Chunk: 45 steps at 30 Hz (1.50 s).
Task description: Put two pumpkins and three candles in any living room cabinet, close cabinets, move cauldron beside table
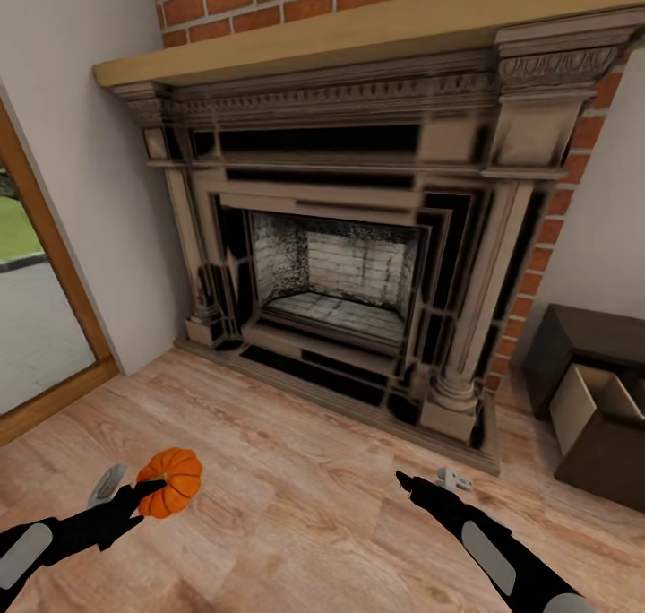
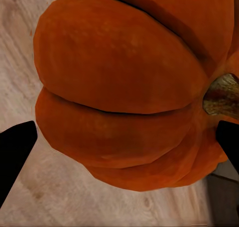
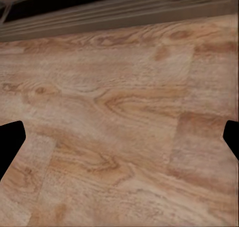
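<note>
1. Pumpkin (image 1: 170, 482): ribbed, orange, short brownish stem (image 2: 222, 95). Held above the wooden floor (image 1: 296, 505), toward the near left of the head view, in front of the fireplace (image 1: 358, 263). Judged light, rigid and smooth-skinned; its round flanks could slide between narrow tips, so a hold across the widest ribs, below the stem, looks soundest. The stem seems too short to serve as a handle.

2. Left pincer (image 1: 148, 492): grasping the pumpkin. In the left wrist view the dark fingers (image 2: 15, 155) flank the fruit on both sides, which bulges between them.

3. Right pincer (image 1: 428, 481): released and carrying nothing; its fingertips (image 3: 11, 142) stand well apart over bare boards in the right wrist view.

4. Cabinet (image 1: 587, 340): low, dark brown, at the right edge of the head view beside the brick wall (image 1: 537, 263). One drawer (image 1: 596, 411) stands pulled out, pale inside; its contents cannot be told from here.

5. Judgement: the pumpkin is in hand but well apart from the open drawer; carriage across the floor to the right is what remains for this item.
</note>
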{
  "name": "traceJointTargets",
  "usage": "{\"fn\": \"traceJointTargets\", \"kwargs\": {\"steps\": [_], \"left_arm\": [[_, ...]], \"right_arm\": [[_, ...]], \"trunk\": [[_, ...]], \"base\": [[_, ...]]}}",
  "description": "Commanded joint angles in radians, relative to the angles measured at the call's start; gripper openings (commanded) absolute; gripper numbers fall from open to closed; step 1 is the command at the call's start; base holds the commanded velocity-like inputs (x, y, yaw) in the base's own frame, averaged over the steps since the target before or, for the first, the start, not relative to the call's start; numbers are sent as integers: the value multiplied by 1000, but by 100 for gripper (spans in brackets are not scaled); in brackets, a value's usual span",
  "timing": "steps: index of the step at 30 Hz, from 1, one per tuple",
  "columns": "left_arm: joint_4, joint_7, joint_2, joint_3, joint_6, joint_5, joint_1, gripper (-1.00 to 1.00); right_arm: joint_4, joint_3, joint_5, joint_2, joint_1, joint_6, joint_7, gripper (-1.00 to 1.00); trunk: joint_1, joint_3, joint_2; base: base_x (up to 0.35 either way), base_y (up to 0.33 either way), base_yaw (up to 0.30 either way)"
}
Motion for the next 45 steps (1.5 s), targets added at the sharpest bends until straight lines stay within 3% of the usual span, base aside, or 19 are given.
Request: {"fn": "traceJointTargets", "kwargs": {"steps": [1, 9, 16, 23, 45], "left_arm": [[0, 0, 1, -3, 4, 11, 0, -100], [0, 0, 1, -3, 4, 11, 0, -100], [0, 0, 1, -3, 4, 11, 0, -100], [0, 0, 1, -3, 4, 11, 0, -100], [0, 0, 0, -4, 4, 10, 0, -100]], "right_arm": [[0, 5, -8, -1, -1, 1, 0, 100], [1, 5, -9, -1, -1, 0, -3, 100], [1, 5, -9, -1, -1, 0, -1, 100], [1, 5, -9, -2, -1, 0, -1, 100], [38, 2, -13, 0, -1, 3, -4, 100]], "trunk": [[-1, 2, 0], [-4, 24, 2], [-4, 17, 2], [-7, 36, 3], [-92, 78, 157]], "base": [[0, 0, -236], [0, 0, -229], [0, 0, -220], [0, 0, -214], [-117, 60, -209]]}}
